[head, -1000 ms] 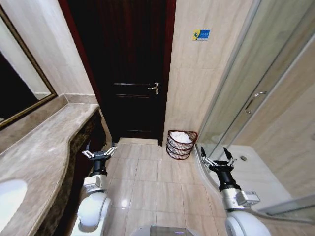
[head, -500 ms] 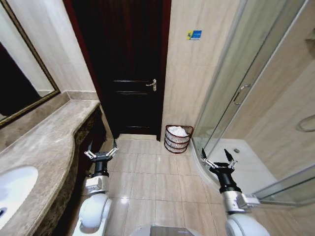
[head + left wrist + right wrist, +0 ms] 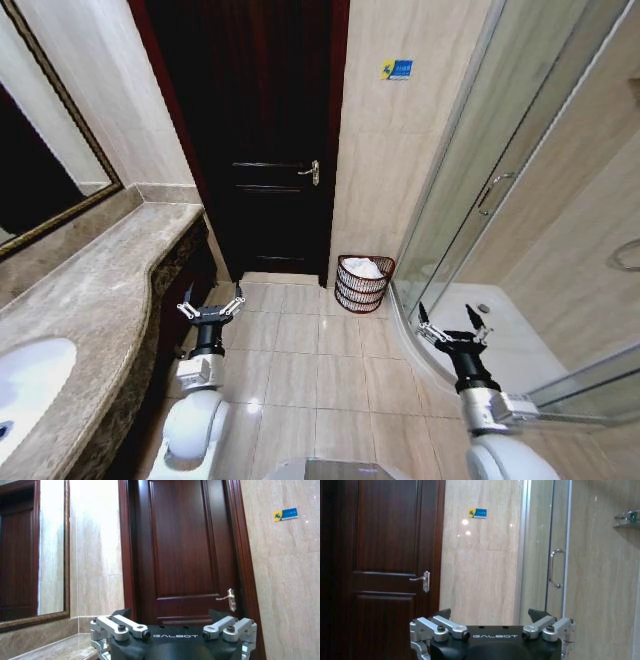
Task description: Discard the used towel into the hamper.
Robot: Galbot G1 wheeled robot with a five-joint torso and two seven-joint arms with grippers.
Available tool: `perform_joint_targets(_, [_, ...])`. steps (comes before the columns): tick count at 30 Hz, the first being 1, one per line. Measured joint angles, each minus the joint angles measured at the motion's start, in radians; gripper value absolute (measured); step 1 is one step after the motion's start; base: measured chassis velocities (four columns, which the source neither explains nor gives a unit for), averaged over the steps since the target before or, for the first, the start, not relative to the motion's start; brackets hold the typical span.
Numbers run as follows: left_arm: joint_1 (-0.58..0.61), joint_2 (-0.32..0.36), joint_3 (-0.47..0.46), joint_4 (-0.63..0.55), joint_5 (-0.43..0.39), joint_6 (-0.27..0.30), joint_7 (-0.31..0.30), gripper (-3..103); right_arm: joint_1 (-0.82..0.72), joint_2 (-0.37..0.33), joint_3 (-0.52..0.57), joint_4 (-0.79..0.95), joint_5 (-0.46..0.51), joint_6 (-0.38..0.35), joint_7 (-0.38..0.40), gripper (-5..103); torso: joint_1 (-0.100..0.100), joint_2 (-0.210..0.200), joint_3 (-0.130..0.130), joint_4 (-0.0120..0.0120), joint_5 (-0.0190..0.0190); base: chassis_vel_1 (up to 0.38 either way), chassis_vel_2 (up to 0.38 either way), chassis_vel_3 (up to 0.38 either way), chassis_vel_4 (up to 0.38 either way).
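The hamper (image 3: 363, 283), a small round reddish-brown wire basket, stands on the tiled floor in the corner between the dark door and the shower glass. A white towel (image 3: 364, 268) lies bunched inside it. My left gripper (image 3: 211, 306) is held up open beside the vanity, well short of the hamper, with nothing between its fingers. My right gripper (image 3: 453, 329) is raised open near the shower threshold, also empty. Each wrist view shows its own gripper open: the left (image 3: 171, 615) facing the door, the right (image 3: 491, 614) facing the tiled wall.
A dark wooden door (image 3: 255, 140) with a metal handle (image 3: 312, 171) is shut ahead. A marble vanity (image 3: 95, 300) with a sink (image 3: 28, 385) and a mirror (image 3: 35, 150) runs along the left. A glass shower enclosure (image 3: 500, 200) takes up the right. Beige floor tiles (image 3: 300, 360) lie between.
The whole view has shifted only slightly since a second ago, so the hamper looks about as big and as far away as before. Both grippers stay open and raised.
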Motion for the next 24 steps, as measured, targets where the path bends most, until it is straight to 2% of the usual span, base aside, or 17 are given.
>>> perform_joint_targets(12, [0.002, 0.001, -0.009, -0.003, -0.004, -0.003, 0.001, 100, -0.009, -0.004, -0.006, 0.004, 0.002, -0.001, 0.005, 100, 0.000, 0.000, 0.000, 0.0001, 0.0001, 0.004, -0.004, -0.004, 0.007])
perform_joint_targets(24, [0.001, 0.000, -0.006, -0.008, -0.002, 0.005, 0.023, 100, -0.009, -0.005, -0.012, 0.006, 0.002, 0.011, -0.001, 100, -0.001, 0.000, -0.001, 0.0002, 0.0000, 0.114, -0.100, -0.123, 0.113])
